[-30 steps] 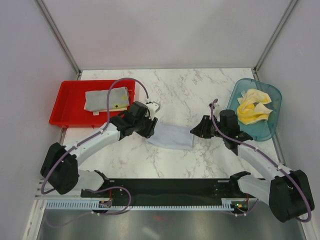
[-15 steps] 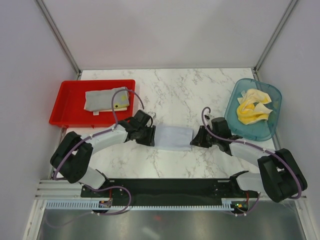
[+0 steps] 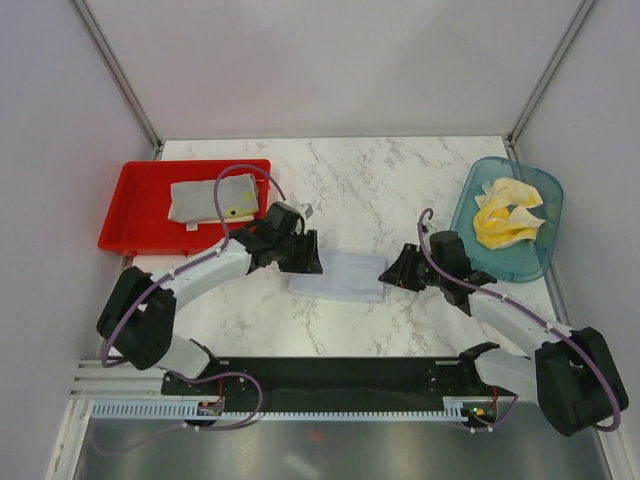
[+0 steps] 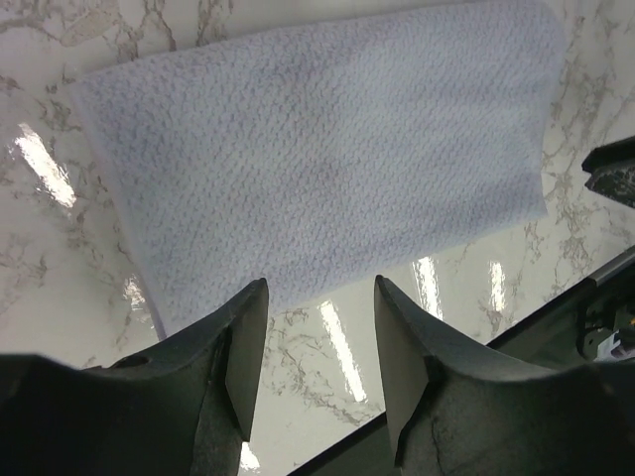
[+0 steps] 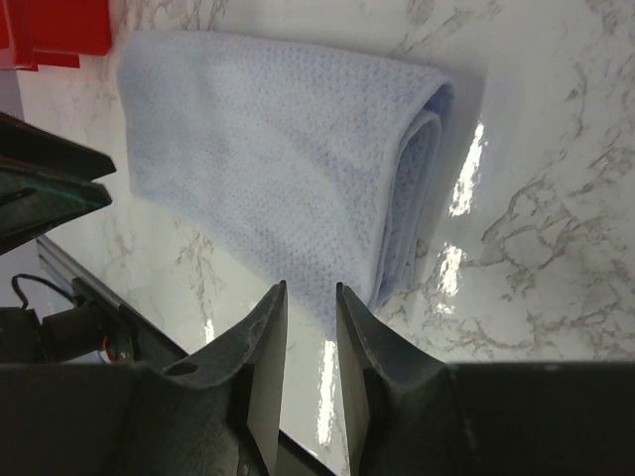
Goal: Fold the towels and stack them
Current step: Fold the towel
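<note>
- A pale towel (image 3: 340,276), folded into a neat rectangle, lies flat on the marble table (image 3: 380,190) near its middle, between the two arms. Its doubled layers show along one edge in the right wrist view.
- The left gripper (image 4: 317,362) hangs at the pale towel's left end. Its jaws are apart with nothing between them, and its fingertips (image 4: 248,327) sit just short of the cloth's edge in the wrist view.
- The right gripper (image 5: 310,347) is poised at the pale towel's right end. Its jaws are parted by a narrow gap and hold nothing; the towel's near corner shows between them, with marble below it.
- A grey towel (image 3: 213,198), folded and bearing a small yellow mark, rests in the red tray (image 3: 125,225) at the table's left.
- A yellow towel (image 3: 505,215) sits crumpled in the teal basket (image 3: 545,250) at the far right, well apart from the cloth in the middle.
</note>
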